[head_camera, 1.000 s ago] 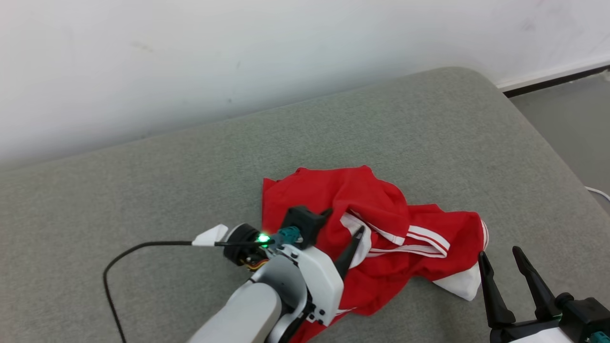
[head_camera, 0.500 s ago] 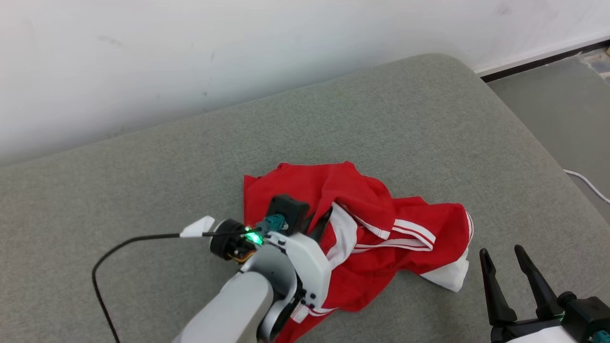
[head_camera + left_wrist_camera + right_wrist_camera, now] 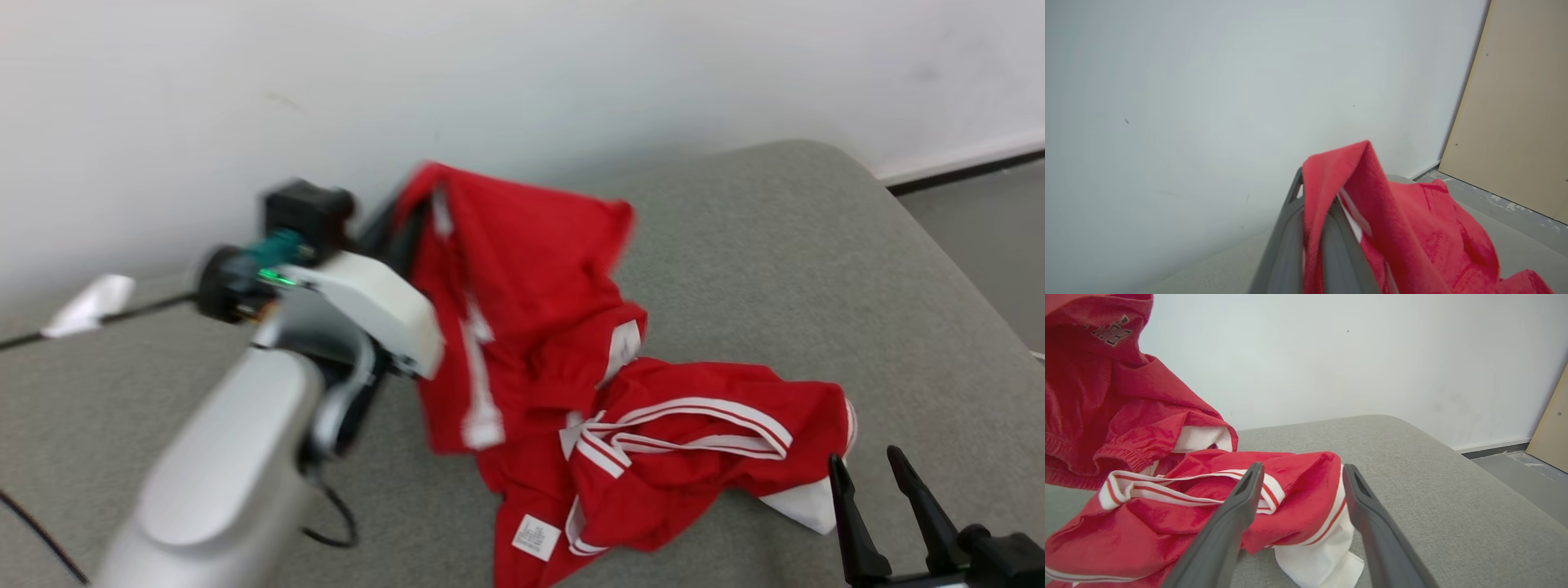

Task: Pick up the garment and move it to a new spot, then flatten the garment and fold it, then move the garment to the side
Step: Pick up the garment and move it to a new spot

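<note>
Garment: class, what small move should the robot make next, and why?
Probably lift the left gripper higher. It is shut on a fold of the red garment, but the rest lies bunched on the grey cushion by the open right gripper, not yet clear to carry.

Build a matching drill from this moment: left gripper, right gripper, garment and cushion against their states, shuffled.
Column 1:
1 left gripper
2 right gripper
3 garment
4 cushion

Column 2:
a open, holding nothing
b grey, underneath it all
c shut on red cloth
d one end raised, the rest lying down

Pairs: 1-c; 2-a; 3-d; 4-b
</note>
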You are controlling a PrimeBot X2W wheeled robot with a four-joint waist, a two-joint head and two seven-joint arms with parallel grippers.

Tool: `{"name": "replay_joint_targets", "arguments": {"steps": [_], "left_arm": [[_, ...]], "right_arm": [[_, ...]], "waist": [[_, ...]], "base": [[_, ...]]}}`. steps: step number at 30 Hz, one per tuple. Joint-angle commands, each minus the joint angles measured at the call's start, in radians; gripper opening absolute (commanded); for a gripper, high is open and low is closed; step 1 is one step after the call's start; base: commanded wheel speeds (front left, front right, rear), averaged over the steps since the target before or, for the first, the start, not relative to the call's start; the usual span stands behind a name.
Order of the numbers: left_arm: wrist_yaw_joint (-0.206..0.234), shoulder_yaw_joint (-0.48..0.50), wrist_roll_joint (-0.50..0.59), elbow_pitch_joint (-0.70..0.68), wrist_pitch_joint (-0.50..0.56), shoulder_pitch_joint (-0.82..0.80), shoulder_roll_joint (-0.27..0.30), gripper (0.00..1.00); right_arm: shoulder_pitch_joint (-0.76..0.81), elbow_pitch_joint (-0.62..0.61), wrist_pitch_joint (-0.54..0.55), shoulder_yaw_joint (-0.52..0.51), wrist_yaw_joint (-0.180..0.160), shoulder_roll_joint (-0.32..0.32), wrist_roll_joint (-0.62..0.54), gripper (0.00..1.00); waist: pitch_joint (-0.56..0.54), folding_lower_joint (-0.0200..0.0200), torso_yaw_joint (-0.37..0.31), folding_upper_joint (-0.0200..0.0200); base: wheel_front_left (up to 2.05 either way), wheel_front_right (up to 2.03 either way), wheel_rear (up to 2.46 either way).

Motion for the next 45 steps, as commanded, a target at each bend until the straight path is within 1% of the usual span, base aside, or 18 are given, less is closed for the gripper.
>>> {"name": "replay_joint_targets", "arguments": {"steps": [1, 7, 11, 13, 15, 18, 19, 20, 23, 27, 30, 34, 38, 39, 40, 41, 42, 45], "left_arm": [[0.013, 0.033, -0.001, -0.014, 0.014, -0.018, 0.046, 0.0], [0.054, 0.15, -0.017, -0.019, 0.053, -0.047, 0.176, 0.0], [0.067, 0.207, -0.011, 0.007, 0.071, -0.07, 0.255, 0.0], [0.07, 0.218, -0.013, 0.015, 0.076, -0.076, 0.269, 0.0], [0.077, 0.238, -0.002, 0.04, 0.085, -0.091, 0.306, 0.0], [0.084, 0.257, -0.007, 0.096, 0.115, -0.111, 0.339, 0.0], [0.097, 0.266, 0.012, 0.144, 0.126, -0.13, 0.368, 0.0], [0.103, 0.266, 0.018, 0.168, 0.132, -0.135, 0.378, 0.0], [0.12, 0.269, 0.035, 0.245, 0.134, -0.138, 0.398, 0.0], [0.139, 0.279, 0.034, 0.319, 0.117, -0.124, 0.402, 0.0], [0.161, 0.298, 0.014, 0.385, 0.099, -0.106, 0.389, 0.0], [0.205, 0.329, -0.012, 0.478, 0.091, -0.067, 0.378, 0.0], [0.229, 0.348, -0.036, 0.543, 0.066, -0.034, 0.36, 0.0], [0.233, 0.352, -0.042, 0.556, 0.061, -0.025, 0.355, 0.11], [0.237, 0.36, -0.051, 0.57, 0.054, -0.018, 0.346, 0.42], [0.236, 0.366, -0.056, 0.582, 0.047, -0.012, 0.338, 0.96], [0.232, 0.369, -0.064, 0.593, 0.048, -0.007, 0.33, 1.0], [0.218, 0.368, -0.071, 0.62, 0.032, 0.005, 0.326, 1.0]], "right_arm": [[0.024, -0.002, 0.001, -0.006, -0.002, -0.008, -0.01, 1.0], [0.045, -0.004, 0.001, -0.007, -0.002, -0.011, -0.012, 1.0], [0.046, -0.004, 0.001, 0.001, -0.002, -0.015, -0.01, 1.0], [0.044, -0.005, 0.001, 0.002, -0.002, -0.016, -0.009, 1.0], [0.038, -0.008, 0.001, 0.005, -0.002, -0.019, -0.006, 1.0], [0.021, -0.016, 0.001, 0.001, -0.002, -0.026, 0.0, 1.0], [0.007, -0.02, 0.001, 0.007, -0.002, -0.031, 0.004, 1.0], [0.002, -0.022, 0.001, 0.008, -0.002, -0.033, 0.008, 1.0], [-0.018, -0.028, 0.001, 0.012, -0.002, -0.037, 0.016, 1.0], [-0.038, -0.033, 0.001, 0.018, -0.002, -0.041, 0.023, 1.0], [-0.045, -0.034, 0.001, 0.016, -0.002, -0.048, 0.034, 1.0], [-0.053, -0.037, 0.001, 0.01, -0.002, -0.061, 0.04, 1.0], [-0.06, -0.037, 0.001, 0.004, -0.002, -0.068, 0.044, 1.0], [-0.06, -0.036, 0.001, 0.003, -0.002, -0.067, 0.043, 1.0], [-0.06, -0.035, 0.001, 0.004, -0.002, -0.066, 0.042, 1.0], [-0.059, -0.033, 0.001, 0.005, -0.002, -0.065, 0.04, 1.0], [-0.058, -0.03, 0.001, 0.007, -0.002, -0.065, 0.038, 1.0], [-0.056, -0.025, 0.001, 0.014, -0.002, -0.062, 0.032, 1.0]], "waist": [[-0.028, 0.0, 0.037, 0.0], [-0.04, 0.0, 0.103, 0.0], [-0.028, 0.0, 0.145, 0.0], [-0.023, 0.0, 0.155, 0.0], [-0.009, 0.0, 0.173, 0.0], [0.025, 0.0, 0.198, 0.0], [0.051, 0.0, 0.208, 0.0], [0.066, 0.0, 0.211, 0.0], [0.108, 0.0, 0.215, 0.0], [0.146, 0.0, 0.209, 0.0], [0.175, 0.0, 0.203, 0.0], [0.205, 0.0, 0.195, 0.0], [0.219, 0.0, 0.19, 0.0], [0.22, 0.0, 0.19, 0.0], [0.219, 0.0, 0.19, 0.0], [0.217, 0.0, 0.189, 0.0], [0.213, 0.0, 0.189, 0.0], [0.191, 0.0, 0.186, 0.0]], "base": [[0.0, 0.0, 0.0], [0.0, 0.0, 0.0], [0.0, 0.0, 0.0], [0.0, 0.0, 0.0], [0.0, 0.0, 0.0], [0.0, 0.0, 0.0], [0.0, 0.0, 0.0], [0.0, 0.0, 0.0], [0.0, 0.0, 0.0], [0.0, 0.0, 0.0], [0.0, 0.0, 0.0], [0.0, 0.0, 0.0], [0.0, 0.0, 0.0], [0.0, 0.0, 0.0], [0.0, 0.0, 0.0], [0.0, 0.0, 0.0], [0.0, 0.0, 0.0], [0.0, 0.0, 0.0]]}}
